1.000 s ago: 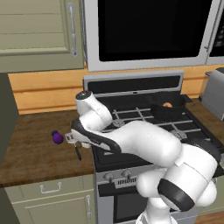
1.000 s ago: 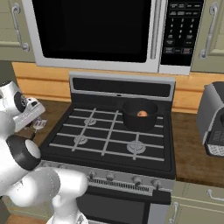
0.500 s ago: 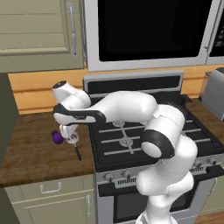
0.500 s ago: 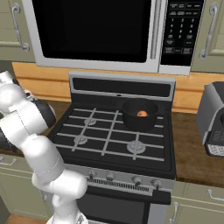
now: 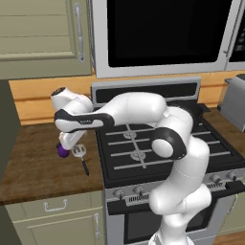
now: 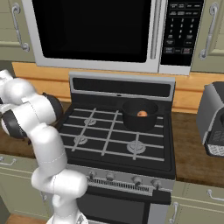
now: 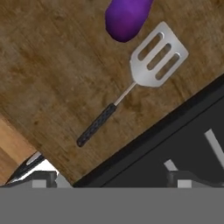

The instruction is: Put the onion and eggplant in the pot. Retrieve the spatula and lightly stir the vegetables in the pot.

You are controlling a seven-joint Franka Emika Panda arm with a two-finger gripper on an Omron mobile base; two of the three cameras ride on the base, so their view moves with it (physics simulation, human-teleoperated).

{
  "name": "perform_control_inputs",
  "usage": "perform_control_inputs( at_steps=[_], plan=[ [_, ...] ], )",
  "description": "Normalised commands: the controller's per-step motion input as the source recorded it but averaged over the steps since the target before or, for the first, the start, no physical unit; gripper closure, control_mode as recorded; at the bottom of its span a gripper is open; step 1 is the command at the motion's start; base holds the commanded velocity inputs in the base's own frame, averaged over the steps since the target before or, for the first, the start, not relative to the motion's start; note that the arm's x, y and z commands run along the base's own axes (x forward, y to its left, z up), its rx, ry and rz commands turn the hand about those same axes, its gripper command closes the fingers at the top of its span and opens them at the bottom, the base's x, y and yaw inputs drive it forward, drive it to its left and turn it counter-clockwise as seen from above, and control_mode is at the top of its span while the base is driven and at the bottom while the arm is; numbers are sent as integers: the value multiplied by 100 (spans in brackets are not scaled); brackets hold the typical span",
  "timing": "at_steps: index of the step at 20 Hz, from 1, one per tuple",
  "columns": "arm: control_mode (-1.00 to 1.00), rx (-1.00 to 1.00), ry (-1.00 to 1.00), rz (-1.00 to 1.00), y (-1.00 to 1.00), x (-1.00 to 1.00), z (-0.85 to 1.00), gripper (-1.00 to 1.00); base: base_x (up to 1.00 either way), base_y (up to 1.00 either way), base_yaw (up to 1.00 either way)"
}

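Eggplant (image 7: 127,17) is seen on the wooden counter (image 7: 52,65), just beside the spatula (image 7: 140,81) head; the onion (image 6: 141,113) sits in the pot (image 6: 139,114); the hand (image 5: 64,143) is spread, gripping nothing; the round eggplant could be nudged away, or the spatula clipped, if the descent is misjudged.

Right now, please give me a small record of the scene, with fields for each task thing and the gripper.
onion: inside the pot
pot: black, on the back right burner of the stove
eggplant: purple, on the wooden counter left of the stove, close beside the spatula head
spatula: flat on the counter, slotted silver head, black handle
gripper: open, above the eggplant and spatula, holding nothing
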Motion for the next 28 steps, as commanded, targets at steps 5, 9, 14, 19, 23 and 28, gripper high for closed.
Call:
perform_control_inputs(
  at_steps=[5,9,14,19,23,28],
  plan=[
    [-100,18,-5,-26,5,0,-39,-100,0,0,0],
    [-100,12,-12,-54,38,0,-31,-100,0,0,0],
    [-100,8,-24,-65,46,3,-23,-100,0,0,0],
    [-100,1,-4,-26,5,23,-4,-100,0,0,0],
    [-100,0,0,-13,0,39,-4,-100,0,0,0],
    [-100,0,1,-7,6,41,-16,-100,0,0,0]
  ],
)
